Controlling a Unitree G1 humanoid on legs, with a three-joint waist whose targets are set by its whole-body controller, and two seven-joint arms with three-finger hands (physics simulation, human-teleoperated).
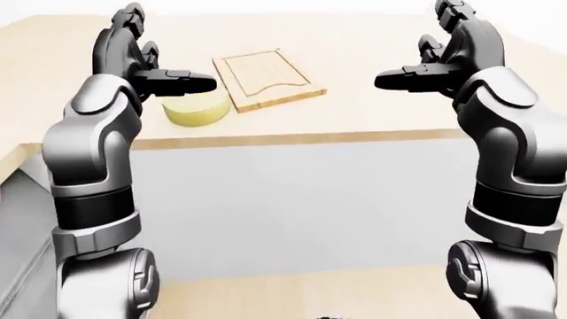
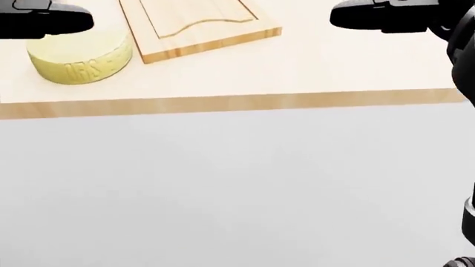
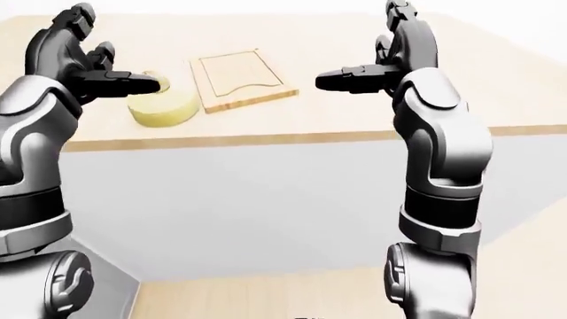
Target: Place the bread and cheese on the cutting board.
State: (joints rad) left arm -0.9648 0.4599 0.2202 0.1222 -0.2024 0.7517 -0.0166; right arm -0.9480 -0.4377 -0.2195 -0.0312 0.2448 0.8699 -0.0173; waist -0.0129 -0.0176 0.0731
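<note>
We see a pale wooden countertop [image 2: 356,67] on a plain white cabinet front [image 2: 238,183], above a light wood floor [image 1: 301,292].

embossed lettering on the side wall of the yellow cheese wheel [image 2: 80,61], upside down in the head view, too blurred to read, no other text, label or number legible

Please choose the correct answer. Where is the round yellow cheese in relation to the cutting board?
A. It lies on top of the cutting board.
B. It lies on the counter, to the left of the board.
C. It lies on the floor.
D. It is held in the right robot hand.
B: in the head view the cheese rests on the wooden counter left of the cutting board, which is bare.
</note>
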